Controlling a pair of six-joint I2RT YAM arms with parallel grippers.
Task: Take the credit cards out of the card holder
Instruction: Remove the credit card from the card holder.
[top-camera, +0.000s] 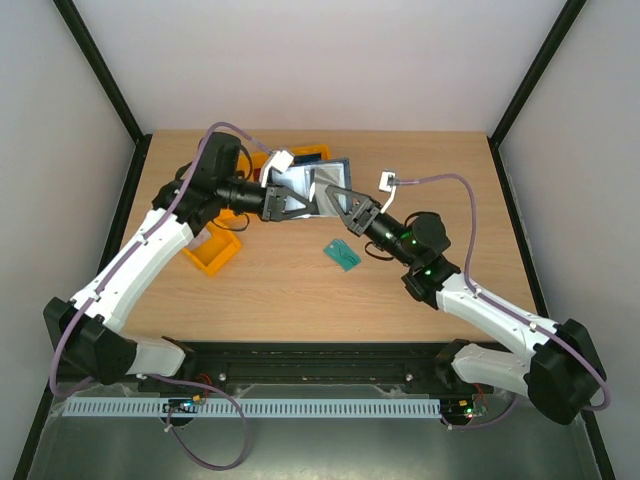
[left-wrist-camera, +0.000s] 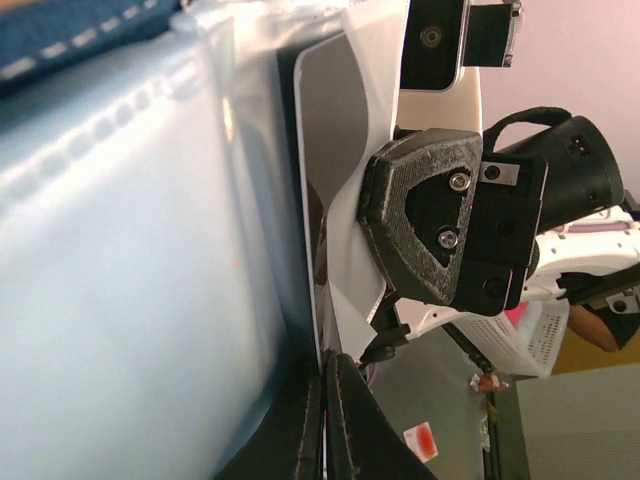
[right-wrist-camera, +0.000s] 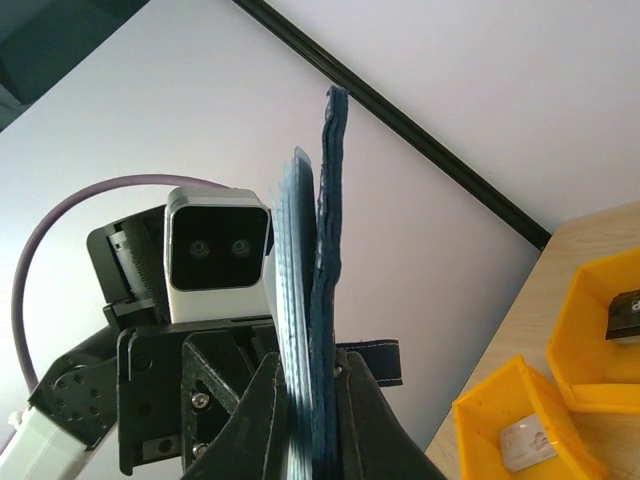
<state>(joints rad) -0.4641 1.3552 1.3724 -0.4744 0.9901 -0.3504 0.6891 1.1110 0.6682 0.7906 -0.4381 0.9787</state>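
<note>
The card holder (top-camera: 300, 180) is held up off the table between both grippers, open, with its pale blue-grey sleeves toward the left arm. My right gripper (top-camera: 340, 205) is shut on its navy cover and clear sleeves (right-wrist-camera: 328, 250), jaws clamped at the lower edge (right-wrist-camera: 308, 400). My left gripper (top-camera: 300, 203) is shut (left-wrist-camera: 328, 400) on the thin edge of a dark grey credit card (left-wrist-camera: 325, 130) lying against the holder's sleeve (left-wrist-camera: 120, 250). The right gripper's finger (left-wrist-camera: 430, 220) shows just beyond the card. Any other cards in the holder are hidden.
A lone teal-green card (top-camera: 343, 254) lies on the table below the grippers. One orange bin (top-camera: 213, 252) stands at the left and another (top-camera: 300, 155) behind the holder. In the right wrist view two orange bins (right-wrist-camera: 515, 420) (right-wrist-camera: 600, 330) hold small items.
</note>
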